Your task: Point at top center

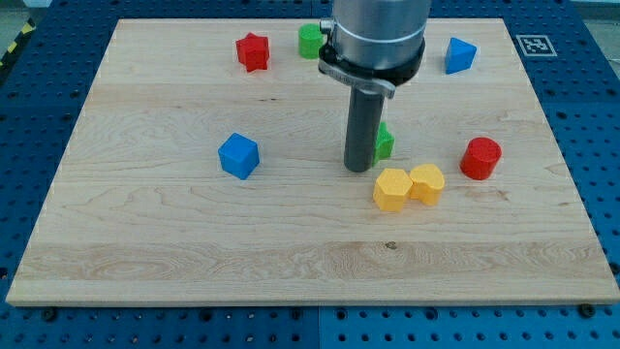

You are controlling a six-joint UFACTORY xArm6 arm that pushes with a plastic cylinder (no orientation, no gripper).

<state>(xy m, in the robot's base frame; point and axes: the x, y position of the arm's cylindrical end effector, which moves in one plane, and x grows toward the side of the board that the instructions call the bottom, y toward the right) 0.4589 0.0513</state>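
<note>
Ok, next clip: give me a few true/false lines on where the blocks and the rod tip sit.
1. My tip is near the board's middle. True.
2. The two yellow blocks lie far apart. False: they touch, just below-right of the tip.
3. A green block sits right beside the rod. True, partly hidden behind it.
4. The red star is at the view's bottom. False: it is near the top, left of the rod.
5. The blue cube lies left of the tip. True.

Setting: robotics lab bench. Evidence: pale wooden board [145, 242] laid on a blue perforated mounting table [591, 145]; black-and-white fiducial marker [532, 44] at the board's top right corner; yellow-black hazard tape [15, 48] at the view's top left; grey industrial arm housing [378, 34] above.
</note>
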